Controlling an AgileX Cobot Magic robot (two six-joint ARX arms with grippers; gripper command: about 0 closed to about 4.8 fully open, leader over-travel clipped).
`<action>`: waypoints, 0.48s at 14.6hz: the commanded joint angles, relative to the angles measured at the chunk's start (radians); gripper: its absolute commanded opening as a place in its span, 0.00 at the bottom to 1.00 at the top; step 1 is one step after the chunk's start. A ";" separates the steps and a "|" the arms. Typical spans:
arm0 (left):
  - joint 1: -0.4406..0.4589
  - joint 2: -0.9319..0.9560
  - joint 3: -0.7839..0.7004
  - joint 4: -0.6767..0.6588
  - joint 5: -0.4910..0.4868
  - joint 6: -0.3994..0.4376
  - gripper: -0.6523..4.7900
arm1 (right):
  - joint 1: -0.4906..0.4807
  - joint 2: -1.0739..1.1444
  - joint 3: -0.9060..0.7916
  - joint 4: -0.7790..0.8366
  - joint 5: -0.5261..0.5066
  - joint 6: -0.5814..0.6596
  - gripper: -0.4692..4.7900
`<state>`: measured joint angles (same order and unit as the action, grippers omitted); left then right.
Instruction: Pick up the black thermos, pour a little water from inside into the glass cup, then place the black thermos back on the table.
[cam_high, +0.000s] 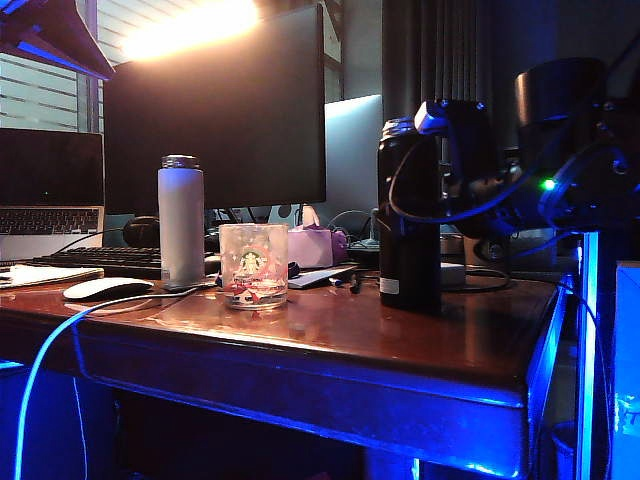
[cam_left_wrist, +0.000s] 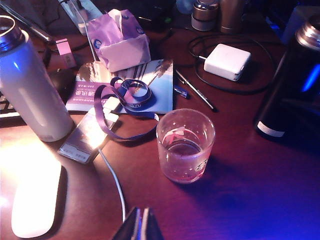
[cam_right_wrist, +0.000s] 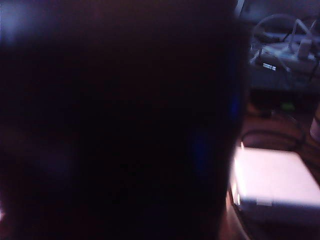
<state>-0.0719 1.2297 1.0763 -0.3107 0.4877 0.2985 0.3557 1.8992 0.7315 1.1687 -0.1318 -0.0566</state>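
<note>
The black thermos (cam_high: 408, 230) stands upright on the table (cam_high: 400, 345), right of the middle. My right gripper (cam_high: 432, 135) is at about its middle height, reaching in from the right. The thermos's dark side (cam_right_wrist: 115, 125) fills the right wrist view and hides the jaws, which look spread wide about it. The glass cup (cam_high: 253, 265) with the green logo stands to the thermos's left. In the left wrist view the cup (cam_left_wrist: 185, 146) holds a little water and the thermos (cam_left_wrist: 287, 95) is beside it. My left gripper (cam_left_wrist: 142, 225) hovers shut high up at the far left, away from the cup.
A white bottle (cam_high: 181, 218) stands left of the cup, with a white mouse (cam_high: 105, 288) and a keyboard (cam_high: 100, 260) beyond. Behind the cup lie a tissue pack (cam_left_wrist: 122, 40), a lanyard card (cam_left_wrist: 87, 137), a pen (cam_left_wrist: 197, 92) and a white power adapter (cam_left_wrist: 227, 61). A monitor (cam_high: 215, 110) rises at the back.
</note>
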 joint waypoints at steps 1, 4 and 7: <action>-0.002 -0.002 0.005 0.013 0.007 0.001 0.17 | 0.001 -0.002 0.013 0.016 0.004 0.004 1.00; -0.002 -0.002 0.005 0.012 0.007 0.001 0.17 | 0.001 -0.001 0.013 0.015 0.003 0.003 0.96; -0.002 -0.002 0.005 0.012 0.007 0.001 0.17 | 0.001 0.000 0.015 0.016 0.004 -0.001 0.79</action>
<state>-0.0719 1.2297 1.0763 -0.3107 0.4877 0.2985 0.3561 1.9007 0.7406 1.1694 -0.1322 -0.0547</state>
